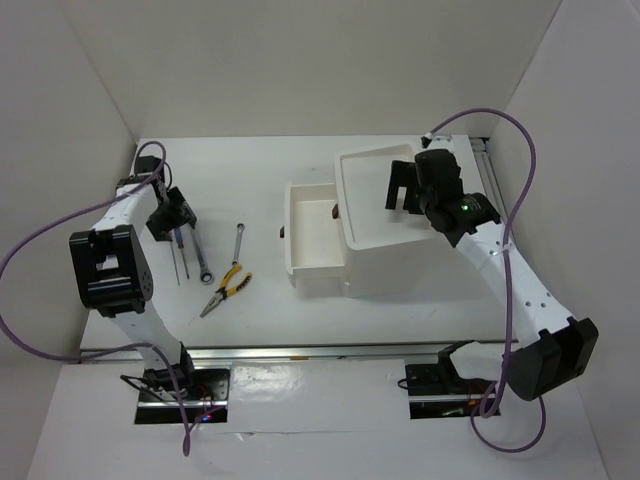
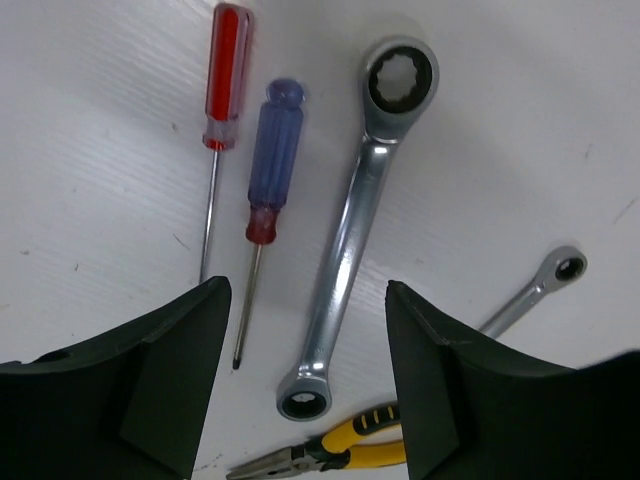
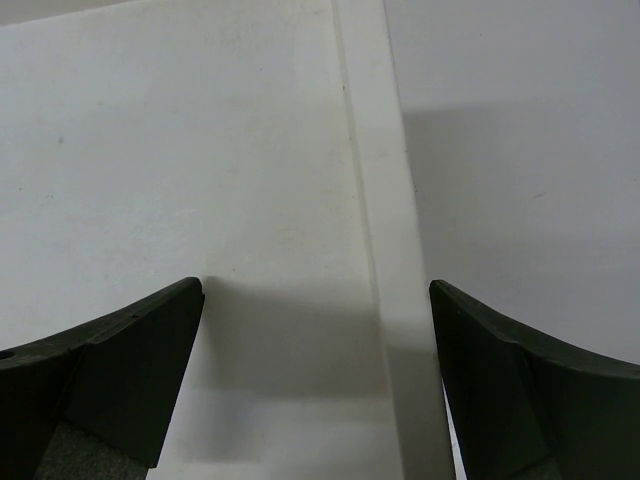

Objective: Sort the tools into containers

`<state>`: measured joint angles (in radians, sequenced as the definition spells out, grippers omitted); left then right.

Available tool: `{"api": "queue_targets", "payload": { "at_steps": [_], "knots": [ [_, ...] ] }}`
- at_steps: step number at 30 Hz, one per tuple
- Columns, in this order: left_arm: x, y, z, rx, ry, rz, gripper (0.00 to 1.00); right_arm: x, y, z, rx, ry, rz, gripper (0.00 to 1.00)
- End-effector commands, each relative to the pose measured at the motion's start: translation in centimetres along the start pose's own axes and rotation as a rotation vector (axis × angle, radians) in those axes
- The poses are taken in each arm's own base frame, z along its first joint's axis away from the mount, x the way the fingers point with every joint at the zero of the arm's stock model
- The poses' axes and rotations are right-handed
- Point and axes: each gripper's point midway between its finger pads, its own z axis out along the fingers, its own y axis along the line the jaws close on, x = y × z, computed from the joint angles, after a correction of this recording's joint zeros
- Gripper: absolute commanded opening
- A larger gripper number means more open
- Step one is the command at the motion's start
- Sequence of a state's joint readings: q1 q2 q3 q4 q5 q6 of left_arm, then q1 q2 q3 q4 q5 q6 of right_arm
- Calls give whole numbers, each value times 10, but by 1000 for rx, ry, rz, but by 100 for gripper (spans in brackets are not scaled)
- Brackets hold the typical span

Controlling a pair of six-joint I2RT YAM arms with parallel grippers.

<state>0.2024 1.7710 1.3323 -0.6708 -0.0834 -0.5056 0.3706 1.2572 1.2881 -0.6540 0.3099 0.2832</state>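
Polished steel wrench (image 2: 350, 230) lies beneath the spread left fingers (image 2: 150, 390); right fingers (image 3: 110, 370) gape above a smooth white tray (image 3: 385, 250).

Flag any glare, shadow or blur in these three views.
Top external: sharp, with a glare strip along the near edge of the table. Left wrist: crisp, sheen on the large wrench. Right wrist: soft shadow across the tray rim.
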Motion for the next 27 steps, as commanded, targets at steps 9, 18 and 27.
{"api": "queue_targets", "payload": {
  "at_steps": [9,18,27],
  "knots": [
    [-15,17,39,-71,35,-6,72,8,-13,-16,27,-28,-5,100],
    [-17,23,50,-85,53,-22,64,5,-16,-18,44,-42,-2,100],
    [-5,29,65,-116,103,-27,61,2,-19,-24,47,-62,4,100]
  ]
}}
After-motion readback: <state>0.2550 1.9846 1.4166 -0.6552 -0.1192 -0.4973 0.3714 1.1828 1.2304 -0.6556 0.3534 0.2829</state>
